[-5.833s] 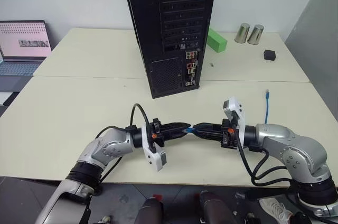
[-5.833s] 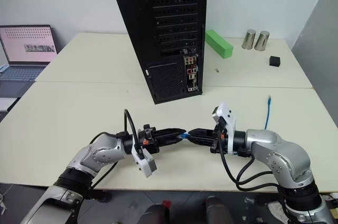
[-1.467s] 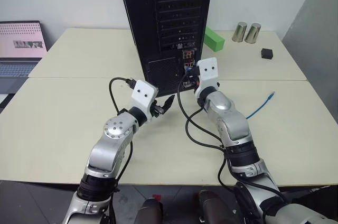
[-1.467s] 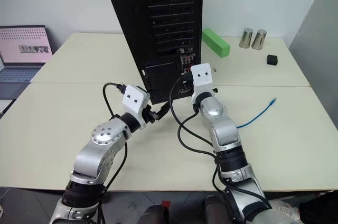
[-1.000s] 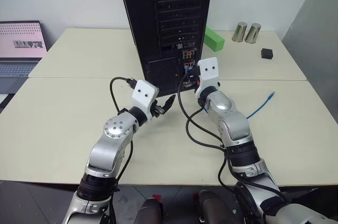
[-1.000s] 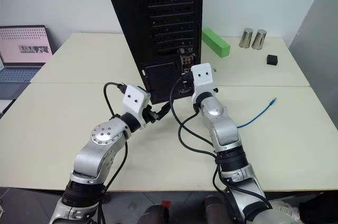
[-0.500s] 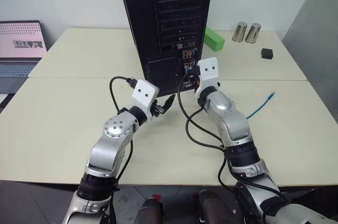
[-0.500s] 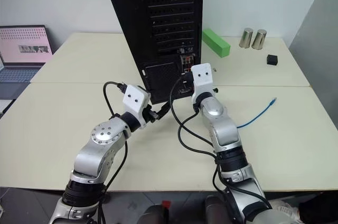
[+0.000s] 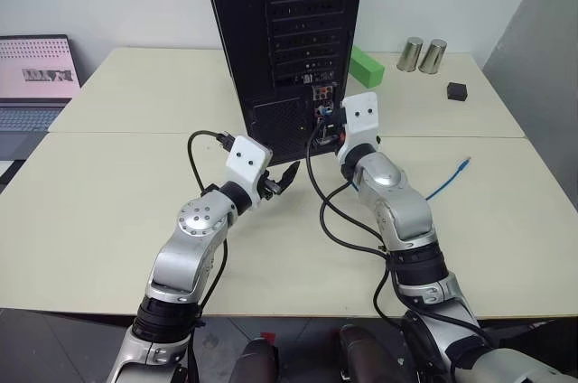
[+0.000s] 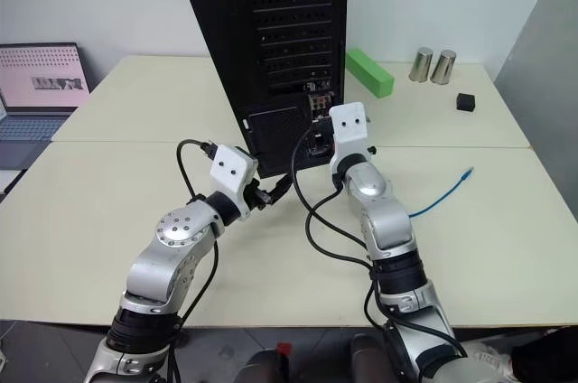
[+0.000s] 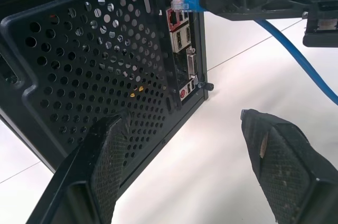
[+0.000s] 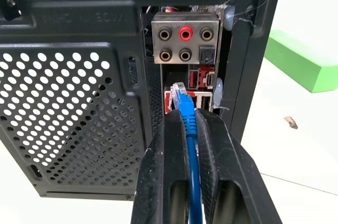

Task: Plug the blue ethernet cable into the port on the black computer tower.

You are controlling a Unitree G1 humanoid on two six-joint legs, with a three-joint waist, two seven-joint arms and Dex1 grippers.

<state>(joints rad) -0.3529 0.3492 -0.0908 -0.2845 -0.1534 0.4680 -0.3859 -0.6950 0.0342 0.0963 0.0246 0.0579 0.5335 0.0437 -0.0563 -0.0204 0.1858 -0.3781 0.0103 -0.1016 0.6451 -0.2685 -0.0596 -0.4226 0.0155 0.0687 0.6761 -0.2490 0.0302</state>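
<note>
**Blue ethernet cable held at the connector strip, plug not yet seated**

Blue ethernet cable (image 12: 188, 123) sits pinched between the closed jaws of the right gripper (image 12: 189, 121), its clear plug jutting just past the fingertips toward the coloured connector strip at upper centre of the right wrist view; gripping this near the plug probably keeps the soft cord from bending when pushed. The rest of the cord trails across the cream desk (image 9: 108, 193) to its free end at the right of the left eye view. The black computer tower (image 9: 289, 49) stands upright at top centre with its rear panel facing the arms, so the port (image 12: 177, 99) faces the plug. The left gripper (image 11: 185, 145) hangs with jaws wide apart and empty beside the tower's perforated lower panel, seemingly parked clear of the work yet near enough to steady the case.

Hard to make out: the plug covers the port, so whether it touches, has entered, or stands just short I cannot tell; its clip's orientation is unclear; in the right eye view the right wrist hides the plug; the tower's top is cut off.
</note>
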